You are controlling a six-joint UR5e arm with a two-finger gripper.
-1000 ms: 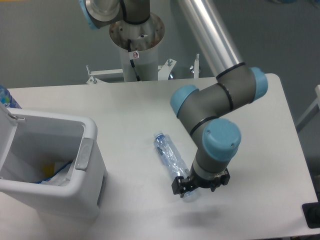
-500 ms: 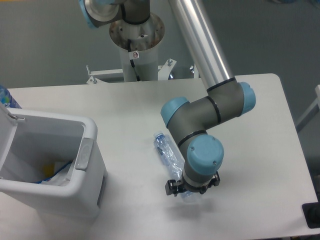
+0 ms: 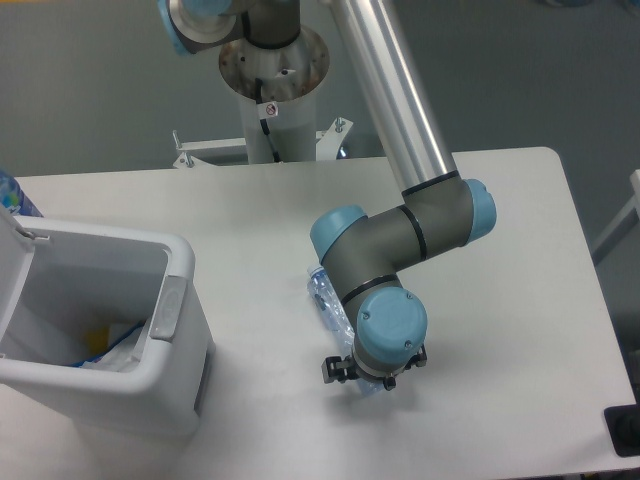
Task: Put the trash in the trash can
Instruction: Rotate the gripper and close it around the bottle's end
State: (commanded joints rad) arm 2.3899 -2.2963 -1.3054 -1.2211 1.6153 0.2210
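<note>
The robot's wrist is covering the tool [image 3: 362, 372] from above, so only small black parts are showing below the blue cap, and whether its jaws are closing on anything cannot be told. The wrist and forearm are also hiding most of the crushed bottle [image 3: 326, 298], leaving only its upper end and a sliver near the tool visible. The picture's left edge is cutting off the trash can [image 3: 175, 310] and its lid, and the items inside are showing white, blue and yellow at the bottom.
</note>
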